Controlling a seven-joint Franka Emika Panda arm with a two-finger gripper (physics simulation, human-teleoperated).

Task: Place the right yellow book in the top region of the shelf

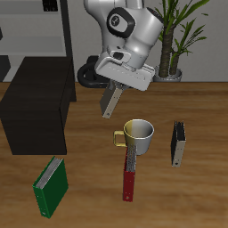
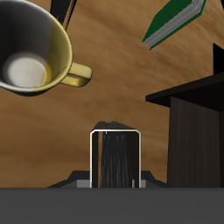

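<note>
We are looking through the exterior view from the front and above, angled down at the table (image 1: 200, 125), far enough out to take in the robot's base at the back. We are also looking through the wrist view from the gripper, pointing down at the tabletop from close range, turned half a turn against the exterior. Both views are sharing the mug (image 1: 138, 134) (image 2: 31, 52), the green book (image 1: 51, 187) (image 2: 175, 22) and the shelf (image 1: 36, 111) (image 2: 197, 131).
</note>
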